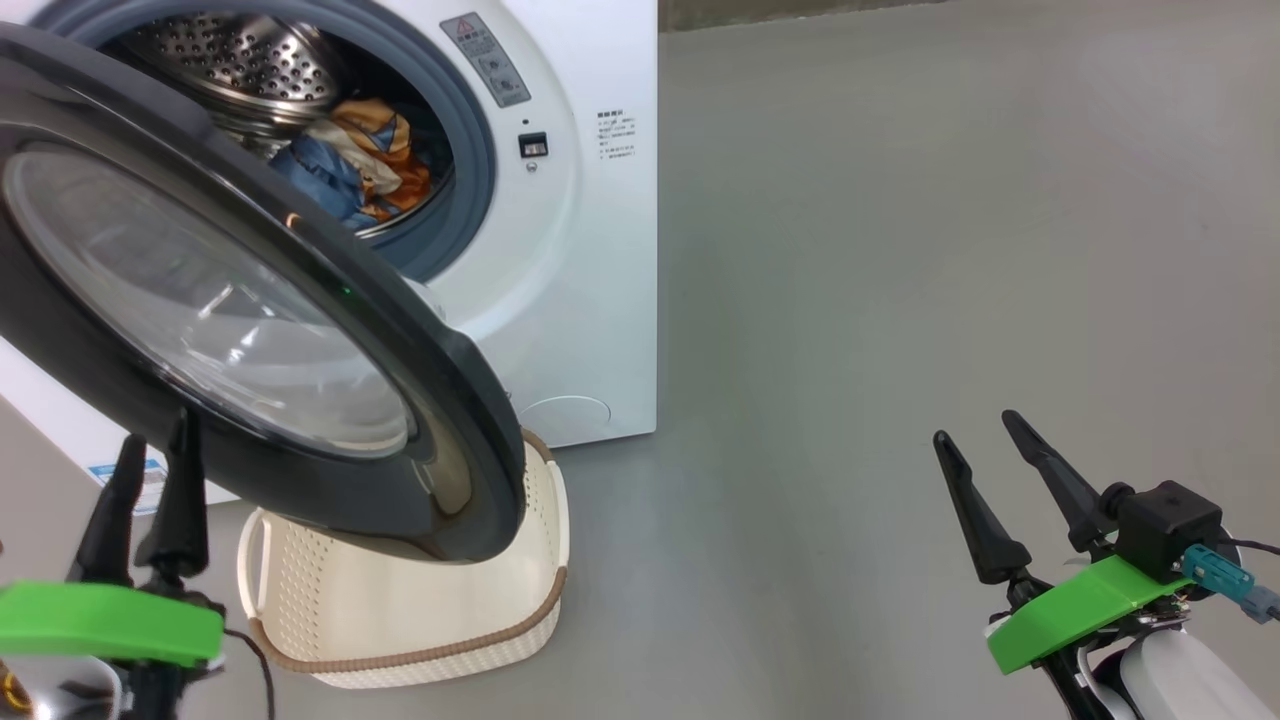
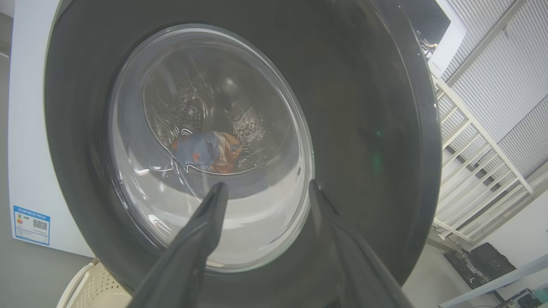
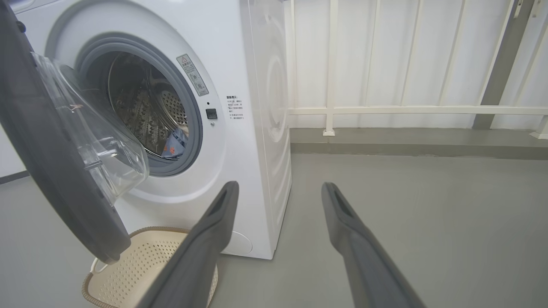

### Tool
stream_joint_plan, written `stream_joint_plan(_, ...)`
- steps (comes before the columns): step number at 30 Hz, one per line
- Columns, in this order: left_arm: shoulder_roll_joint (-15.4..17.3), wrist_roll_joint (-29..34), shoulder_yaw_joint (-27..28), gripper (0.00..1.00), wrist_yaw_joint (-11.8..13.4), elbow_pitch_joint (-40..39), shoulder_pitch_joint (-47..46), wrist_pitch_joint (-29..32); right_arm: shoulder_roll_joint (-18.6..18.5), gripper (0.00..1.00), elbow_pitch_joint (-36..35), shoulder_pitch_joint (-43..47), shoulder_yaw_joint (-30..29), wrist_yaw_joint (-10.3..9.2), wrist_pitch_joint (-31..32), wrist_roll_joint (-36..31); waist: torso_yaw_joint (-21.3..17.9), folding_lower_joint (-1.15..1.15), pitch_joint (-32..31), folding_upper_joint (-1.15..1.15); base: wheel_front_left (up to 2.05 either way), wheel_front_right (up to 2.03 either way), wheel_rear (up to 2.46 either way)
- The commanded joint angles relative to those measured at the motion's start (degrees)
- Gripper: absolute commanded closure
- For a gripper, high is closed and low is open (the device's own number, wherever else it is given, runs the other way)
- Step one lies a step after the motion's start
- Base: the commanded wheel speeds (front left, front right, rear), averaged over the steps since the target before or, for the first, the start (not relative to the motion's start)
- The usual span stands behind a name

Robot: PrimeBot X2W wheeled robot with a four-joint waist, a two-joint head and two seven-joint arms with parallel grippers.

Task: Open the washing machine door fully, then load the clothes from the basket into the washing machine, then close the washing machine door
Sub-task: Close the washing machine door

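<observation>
The washing machine door (image 1: pixel 210 300) is standing partly swung out from the washing machine (image 1: pixel 590 250). Its black ring is hanging over the far part of the basket (image 1: pixel 430 655), which is sitting on the floor against the machine's front. In the right wrist view the clear bowl window is bulging toward the drum mouth, leaving a gap between the door's free edge and the grey gasket. The clothes (image 1: pixel 360 165) are lying inside the steel drum, blue and orange folds showing.

The left gripper (image 1: pixel 157 428) is pointing up at the door's lower outer face, fingers parted and holding nothing; whether they are touching the ring cannot be told. The right gripper (image 1: pixel 975 425) is hovering well apart to the right over bare grey floor (image 1: pixel 900 250), fingers spread and empty.

A grey warning sticker (image 1: pixel 485 60) with a red triangle is sitting beside the gasket, with a block of small print (image 1: pixel 612 135) further right, too small to read. A blue label (image 2: pixel 31 224) bearing a QR code is showing low on the machine's front.
</observation>
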Motion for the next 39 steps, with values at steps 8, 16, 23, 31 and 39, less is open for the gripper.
stream_joint_plan(8,2.54,8.06,-3.36,0.00,-0.81,1.68,2.51,-12.77,-0.98,0.00,-1.59,-1.71,-0.11,0.25,-0.46,-0.05,-0.43,0.00,0.69,0.00,0.00,0.00,0.00)
stream_joint_plan(16,3.62,17.23,-7.13,0.00,-0.53,7.53,3.19,-22.93,-0.78,0.00,-1.67,-1.82,-0.39,0.25,-0.46,-0.12,-0.85,0.00,0.67,0.00,0.00,0.00,0.00)
stream_joint_plan(23,3.40,21.02,-8.02,0.00,-0.24,12.92,3.06,-26.56,-0.84,0.00,-1.73,-1.88,-0.37,0.25,-0.46,-0.21,-1.14,0.00,0.72,0.00,0.00,0.00,0.00)
stream_joint_plan(31,2.01,22.37,-7.75,0.00,-0.42,15.44,2.55,-27.24,-0.97,0.00,-1.45,-1.76,-0.35,0.25,-0.46,-0.02,-0.73,0.00,0.75,0.00,0.00,0.00,0.00)
stream_joint_plan(39,1.21,23.62,-6.99,0.00,-0.66,14.84,2.19,-27.27,-1.23,0.00,-1.40,-2.03,-0.37,0.25,-0.46,0.07,0.13,0.00,0.97,0.00,0.00,0.00,0.00)
